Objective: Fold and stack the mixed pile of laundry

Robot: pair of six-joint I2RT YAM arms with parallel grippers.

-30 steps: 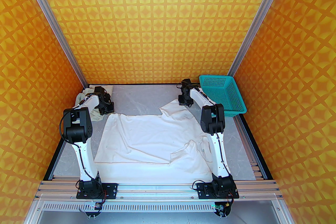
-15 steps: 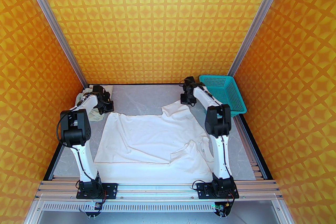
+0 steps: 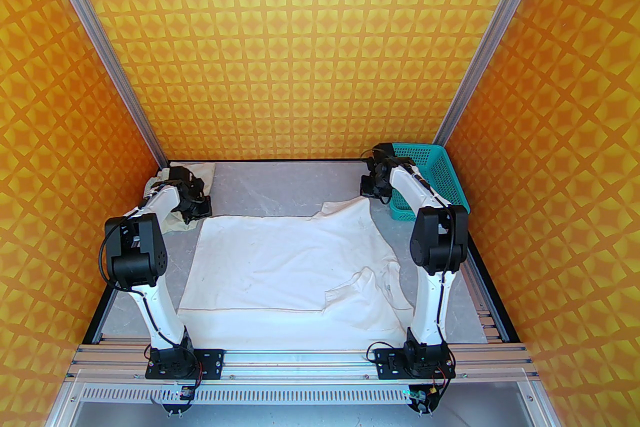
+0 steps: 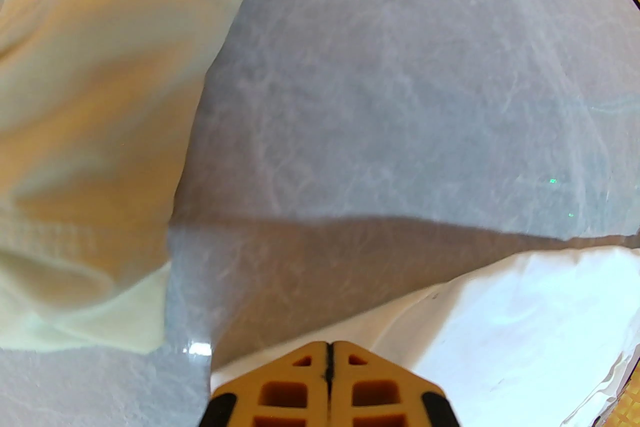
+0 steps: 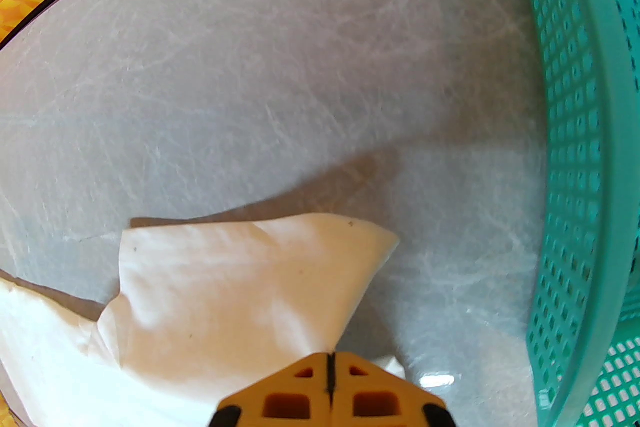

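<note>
— Both arms have swung outward since a second ago, see? That right gripper [image 3: 376, 190] has carried its corner of the white shirt [image 3: 285, 260] over toward the teal basket [image 3: 442, 174], and the far hem is pulled much straighter than it was.

— Yes, and the left gripper [image 3: 196, 210] has gone the other way, toward the beige piece [image 3: 172, 224]. Are both actually holding?

— Right one, certainly: jaws pressed together with the shirt corner pinched at the tips. Left one's jaws are closed too, and the white hem runs right up to them. From its close-in view, though, I can't swear the cloth is between them rather than under them.

— What worries you?

— Two things. Stretch much more and a corner could slip out, since each grip is on a thin bit of edge, and that hem would drop in a heap. And the right arm is just beside the basket wall, so it may nudge it.

— And the rest?

— Shirt lies on the table [image 3: 280, 184] between the arms, its near sleeve crumpled by the right arm. Beige piece sits bunched at the far left corner, just beside the left gripper, unfolded.
</note>
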